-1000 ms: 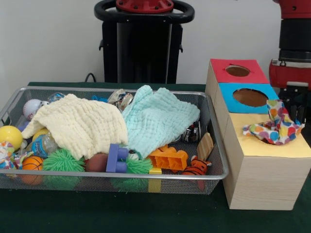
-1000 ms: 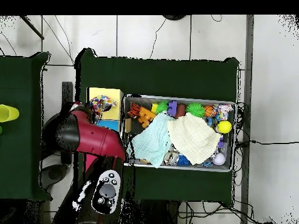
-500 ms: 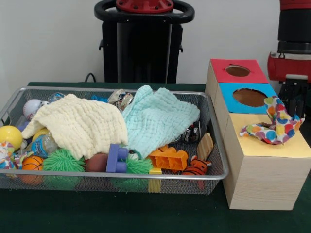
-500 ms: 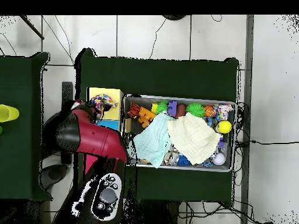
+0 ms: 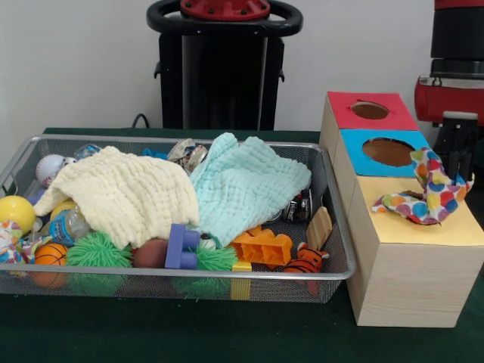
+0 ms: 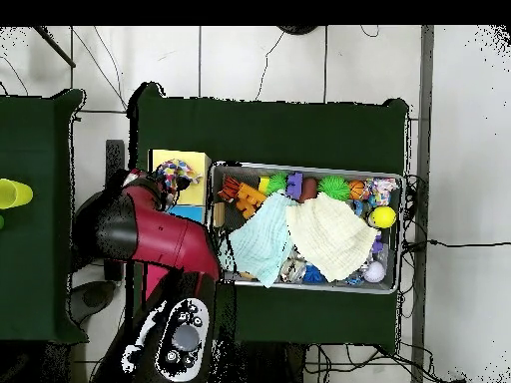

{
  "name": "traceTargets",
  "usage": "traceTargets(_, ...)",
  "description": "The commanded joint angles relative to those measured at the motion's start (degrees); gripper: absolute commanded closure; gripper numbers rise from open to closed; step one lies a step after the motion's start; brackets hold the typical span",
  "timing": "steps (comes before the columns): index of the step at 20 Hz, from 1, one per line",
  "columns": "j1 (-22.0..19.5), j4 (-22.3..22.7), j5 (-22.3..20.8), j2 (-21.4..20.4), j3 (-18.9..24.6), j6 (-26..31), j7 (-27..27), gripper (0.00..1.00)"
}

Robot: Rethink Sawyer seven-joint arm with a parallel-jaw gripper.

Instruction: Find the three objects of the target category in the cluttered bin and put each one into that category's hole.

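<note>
Polka-dot cloth [image 5: 427,198] lies on yellow box section [image 5: 423,227].

The red and black arm [image 5: 454,68] comes straight down at the right of the front view, wrist vertical, black gripper [image 5: 457,162] pointing downward. Whether its fingers are apart or together I cannot tell. From overhead, the arm's bulky red link [image 6: 150,234] angles across from the base toward the left, hiding the gripper beneath it.
</note>
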Motion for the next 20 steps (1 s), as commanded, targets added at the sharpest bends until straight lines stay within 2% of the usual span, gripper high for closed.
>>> traceTargets(1, -2.0, -0.5, -1.6, 2.6, 2.7, 4.9, 8.6, 1.0)
traceTargets(7, -3.9, 0.7, -2.2, 4.0, 4.9, 0.9, 7.5, 1.0)
traceTargets(10, -4.0, 0.4, -2.7, 5.3, 4.3, 0.3, 7.3, 1.0)
traceTargets(20, -2.8, -0.1, -2.3, 6.5, 2.8, 1.4, 8.3, 1.0)
